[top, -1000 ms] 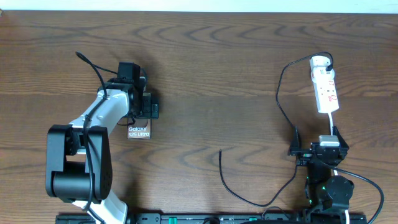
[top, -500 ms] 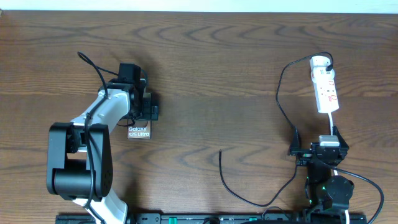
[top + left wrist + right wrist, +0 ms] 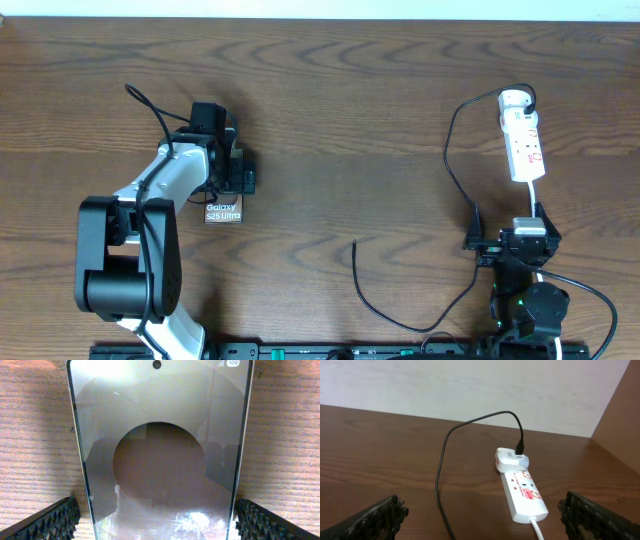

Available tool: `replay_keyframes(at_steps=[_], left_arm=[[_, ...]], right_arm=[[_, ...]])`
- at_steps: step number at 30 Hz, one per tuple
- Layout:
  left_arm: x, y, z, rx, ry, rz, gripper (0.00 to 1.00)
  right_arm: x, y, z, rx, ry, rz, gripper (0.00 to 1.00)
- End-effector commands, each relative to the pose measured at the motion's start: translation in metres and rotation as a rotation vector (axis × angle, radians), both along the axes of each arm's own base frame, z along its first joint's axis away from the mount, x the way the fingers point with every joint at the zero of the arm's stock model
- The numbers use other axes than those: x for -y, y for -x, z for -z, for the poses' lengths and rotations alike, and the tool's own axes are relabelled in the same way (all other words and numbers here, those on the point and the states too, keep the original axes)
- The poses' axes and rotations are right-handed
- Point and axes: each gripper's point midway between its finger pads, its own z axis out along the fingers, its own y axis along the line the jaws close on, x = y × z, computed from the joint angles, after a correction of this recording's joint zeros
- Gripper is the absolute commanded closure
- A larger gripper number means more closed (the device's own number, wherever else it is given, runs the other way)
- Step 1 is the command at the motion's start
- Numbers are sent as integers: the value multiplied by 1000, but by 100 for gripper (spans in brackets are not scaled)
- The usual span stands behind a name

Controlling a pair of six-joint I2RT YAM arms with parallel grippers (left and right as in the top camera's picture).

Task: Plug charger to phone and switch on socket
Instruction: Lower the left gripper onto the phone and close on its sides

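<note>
The table (image 3: 330,90) is dark brown wood with a strong wavy grain, matte and bare over most of its width. At its near edge, the charger (image 3: 447,160), a thin black cable, curves over the wood between the two arms. Its free end lies on the boards near the middle, well apart from the phone (image 3: 223,211).

On the left, the phone lies flat and face up on the wood, its glass catching pale reflections in the left wrist view. The left gripper (image 3: 160,527) hangs over it with its fingers (image 3: 50,520) spread wide, one just beside each long edge, grasping nothing.

On the right, the right gripper (image 3: 482,522) is held well above the table near its edge. Its ribbed fingers (image 3: 600,520) are fully released and empty.

Beyond it lies the socket (image 3: 522,492), a narrow white power strip with red marks, flat on the table and angled away. Its white cord (image 3: 537,527) leaves the nearer end. A white adapter (image 3: 510,457) is plugged in at the rounded far end, and the charger arches up out of it and down to the table.

Behind the far edge stands a pale, plain wall (image 3: 470,385), with a brown panel (image 3: 620,405) at its right.
</note>
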Motion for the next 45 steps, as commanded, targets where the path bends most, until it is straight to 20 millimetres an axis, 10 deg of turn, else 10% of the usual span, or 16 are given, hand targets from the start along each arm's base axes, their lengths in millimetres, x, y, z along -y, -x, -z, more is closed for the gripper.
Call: replay_keyframes(at_steps=[1, 45], left_arm=[[1, 9, 10, -44, 7, 7, 2], [1, 16, 16, -77, 4, 7, 2]], right_arm=[[0, 0, 1, -2, 8, -1, 1], [0, 0, 0, -1, 8, -1, 1]])
